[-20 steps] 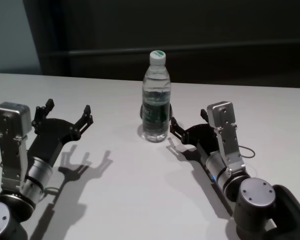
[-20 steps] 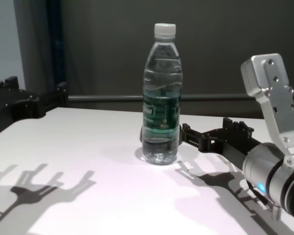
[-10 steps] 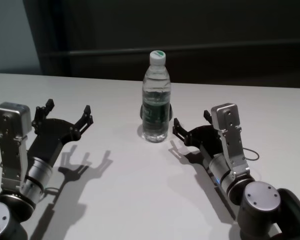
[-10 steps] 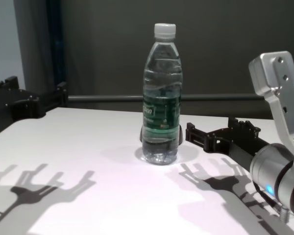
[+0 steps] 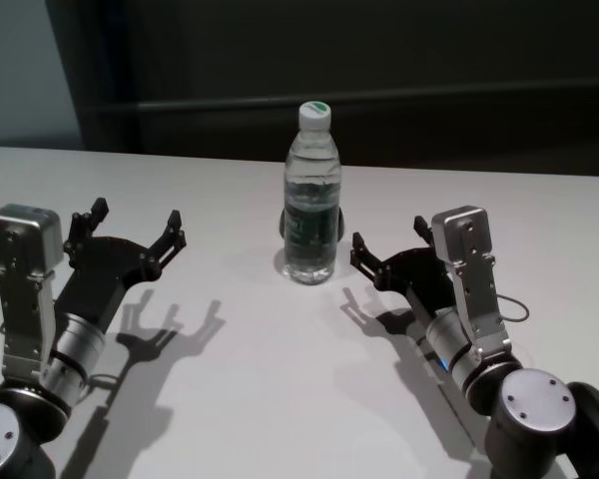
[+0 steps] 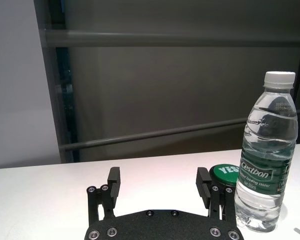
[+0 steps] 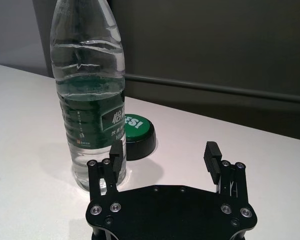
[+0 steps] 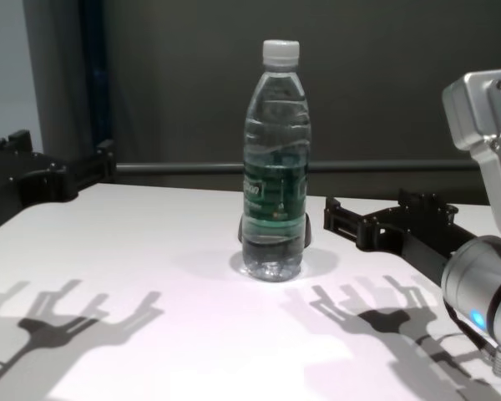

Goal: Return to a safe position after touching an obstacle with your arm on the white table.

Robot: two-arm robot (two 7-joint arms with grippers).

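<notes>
Since a second ago the right gripper [image 5: 389,246] has drawn back from the bottle toward the lower right of the head view; it was touching the bottle's side, and a clear gap now shows between them. The bottle and the left arm have not moved.

The wide, smooth white tabletop [image 5: 260,389] fills the lower two thirds of the head view, under a dark grey wall with a horizontal rail [image 5: 459,95]. One tall clear plastic water bottle with a white screw cap and dark green label band [image 5: 310,195] stands upright at frame centre, long axis vertical, cap up.

Two arms: the right gripper's black fingers [image 8: 344,224] are spread apart, holding nothing, just right of the bottle. The left gripper [image 5: 135,225] sits parked at left, well apart, fingers also spread and empty.

Only the wrist views show that the dark lump behind the bottle is one round green-topped black puck [image 7: 136,131] with white lettering; head and chest views hide most of it
</notes>
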